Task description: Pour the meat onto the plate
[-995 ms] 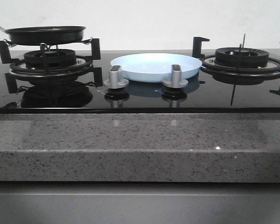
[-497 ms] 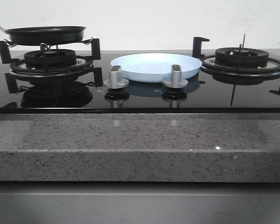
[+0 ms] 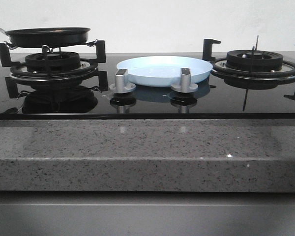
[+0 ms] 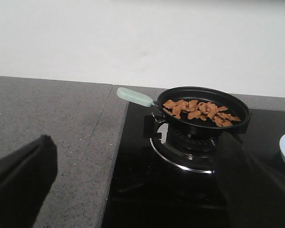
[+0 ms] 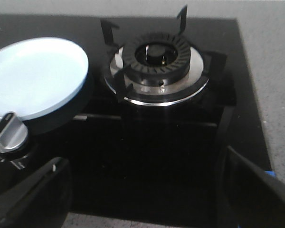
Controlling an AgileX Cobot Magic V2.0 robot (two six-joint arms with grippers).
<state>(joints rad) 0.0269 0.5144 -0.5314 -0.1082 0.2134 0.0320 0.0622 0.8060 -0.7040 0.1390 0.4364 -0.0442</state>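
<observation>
Nothing on the stove has moved since the earlier frames. I am seeing the meat [image 4: 199, 111] sitting in the pan [image 4: 204, 113], beside the plate [image 3: 163, 70]; its handle [image 4: 134, 96] is pointing toward my left gripper [image 4: 133, 190], which is standing apart and empty, nearer than the right gripper [image 5: 142, 199], also apart.

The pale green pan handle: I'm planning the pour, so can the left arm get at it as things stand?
Probably yes. The pale green handle of the round black frying pan juts out over the grey speckled stone counter, nothing lies around it, and the left tool is open, facing it.
</observation>
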